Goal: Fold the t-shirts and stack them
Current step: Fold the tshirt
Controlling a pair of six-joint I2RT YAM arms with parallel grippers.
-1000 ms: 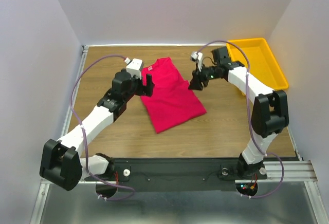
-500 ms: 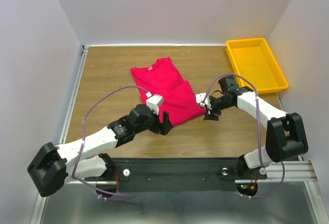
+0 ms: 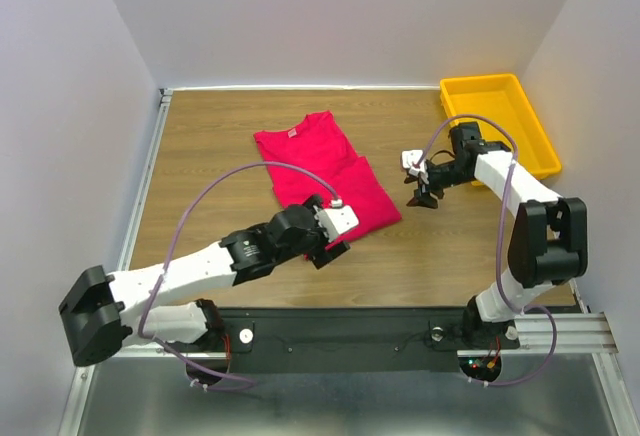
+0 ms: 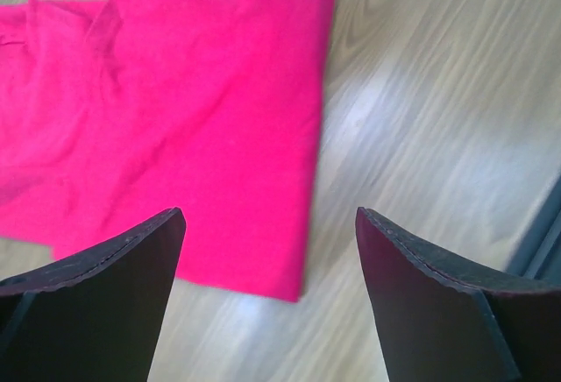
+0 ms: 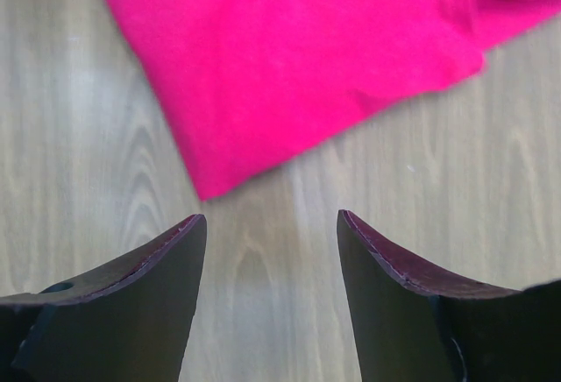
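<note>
Your crimson t-shirt [image 3: 318, 171] lies mid counter [image 3: 200, 156], seemingly folded lengthwise only; left hand [image 4: 268, 213] and right hand [image 5: 272, 215] both gape empty by its near end, so crosswise folding and stacking remain.

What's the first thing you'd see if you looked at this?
A bright red t-shirt lies in the middle of the wooden table, with a yellow tray at the far right corner. The left end effector and right end effector hang open near its front edge.
</note>
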